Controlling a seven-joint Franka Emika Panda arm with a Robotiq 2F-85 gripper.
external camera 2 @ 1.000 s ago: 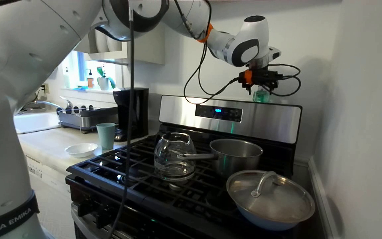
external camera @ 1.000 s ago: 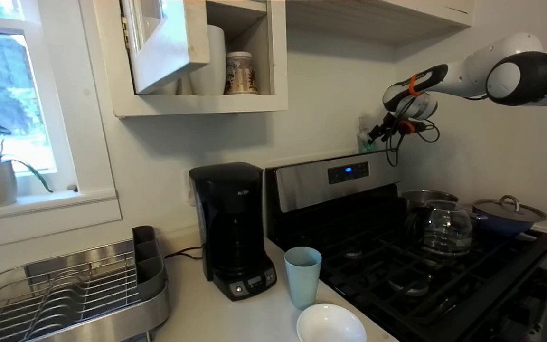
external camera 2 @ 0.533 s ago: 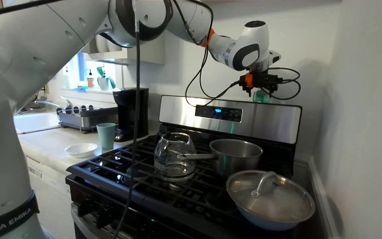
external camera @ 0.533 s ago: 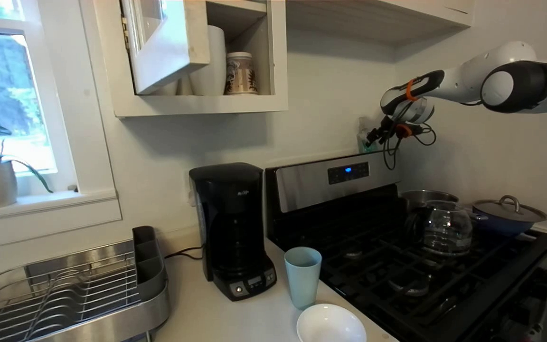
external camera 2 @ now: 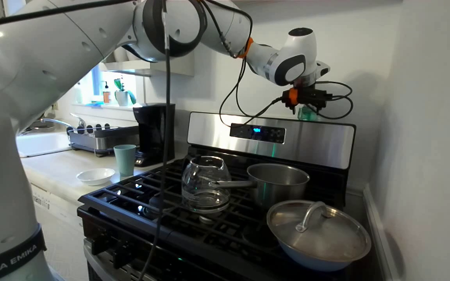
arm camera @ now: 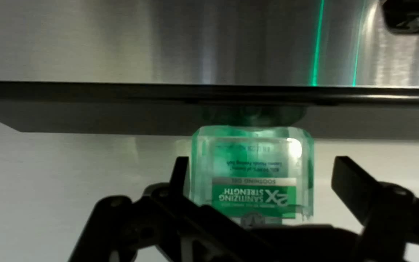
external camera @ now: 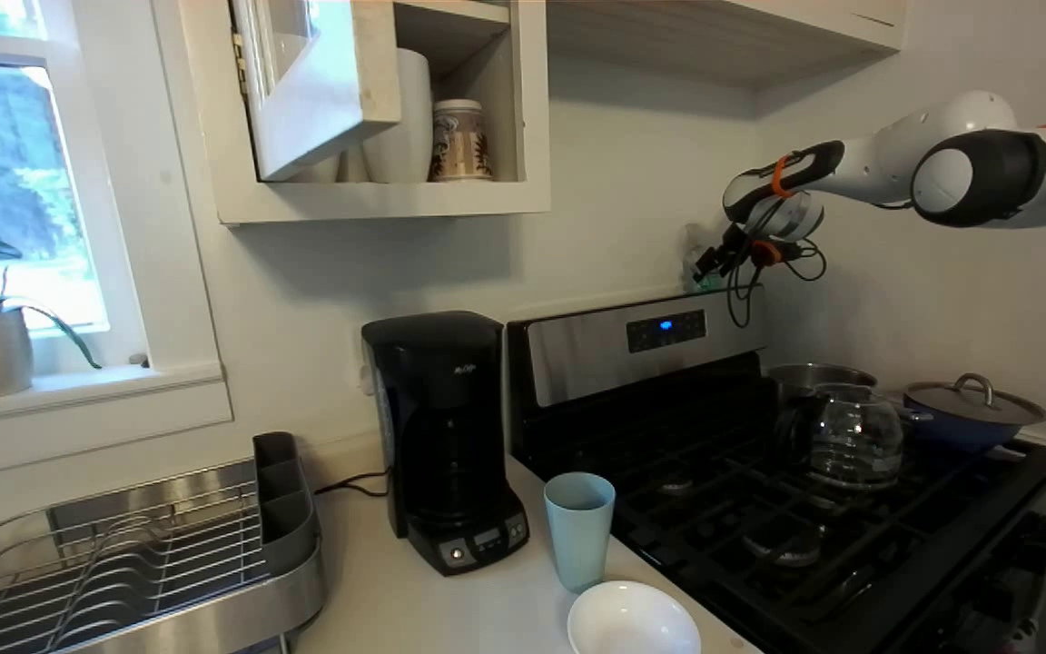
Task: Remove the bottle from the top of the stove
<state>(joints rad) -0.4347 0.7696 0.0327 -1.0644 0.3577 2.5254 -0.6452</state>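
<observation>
Wrist view | claw (arm camera: 261, 168) apart, bottle (arm camera: 252, 173) showing between | claw lower than before (both exterior views)

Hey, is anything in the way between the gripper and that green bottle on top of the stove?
Nothing visible is. In the wrist view, the open gripper frames the bottle with no object between; whether the closer finger touches it I can't tell. The saucepan sits lower on the stove, off that path.

claw (arm camera: 262, 162) now slightly lower at the bottle (arm camera: 252, 178)
</observation>
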